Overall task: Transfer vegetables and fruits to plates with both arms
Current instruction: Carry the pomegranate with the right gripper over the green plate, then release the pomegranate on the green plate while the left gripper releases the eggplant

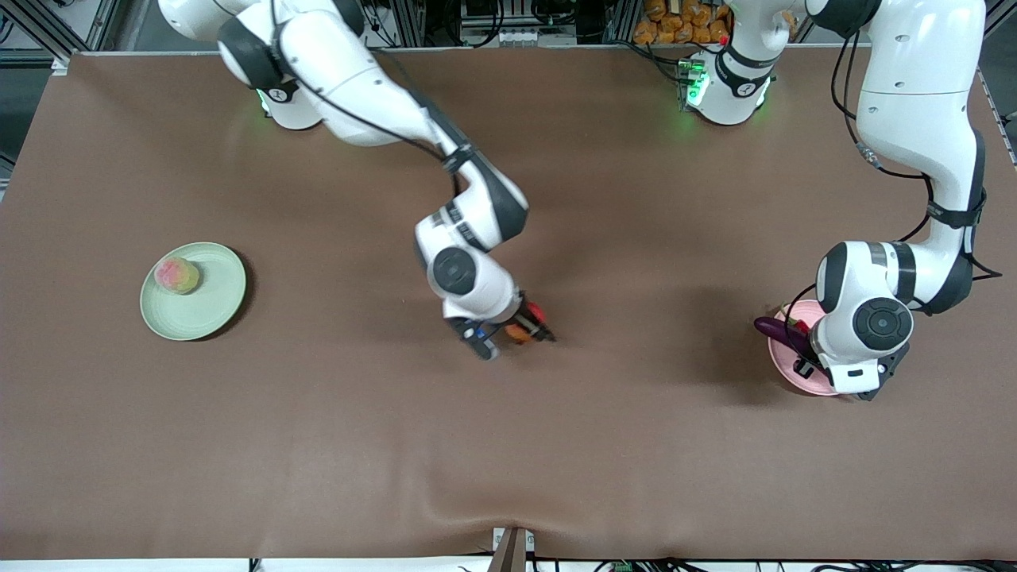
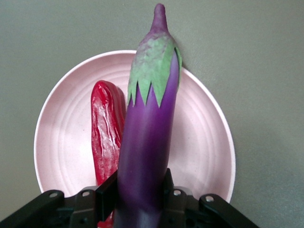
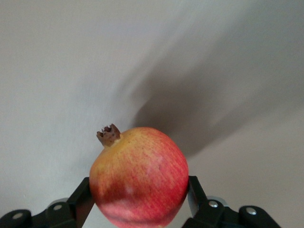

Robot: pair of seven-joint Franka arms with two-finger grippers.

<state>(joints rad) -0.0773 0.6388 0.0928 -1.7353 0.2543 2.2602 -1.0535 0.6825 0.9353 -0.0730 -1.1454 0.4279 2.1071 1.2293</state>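
My left gripper (image 1: 806, 361) is shut on the thick end of the purple eggplant (image 1: 775, 330) and holds it over the pink plate (image 1: 786, 373). In the left wrist view the eggplant (image 2: 147, 137) lies between the jaws of the gripper (image 2: 140, 187), its green-capped stem reaching past the plate's rim (image 2: 57, 128). The red chili pepper (image 2: 107, 130) lies on the plate beside it. My right gripper (image 1: 524, 324) is shut on the red-orange pomegranate (image 1: 518, 332) low over the middle of the table; it also shows in the right wrist view (image 3: 139, 175). The peach (image 1: 176, 275) sits on the green plate (image 1: 210, 306).
The brown table cloth (image 1: 508, 445) has a raised fold at the edge nearest the front camera. The green plate is toward the right arm's end, the pink plate toward the left arm's end. Both arm bases stand along the edge farthest from the front camera.
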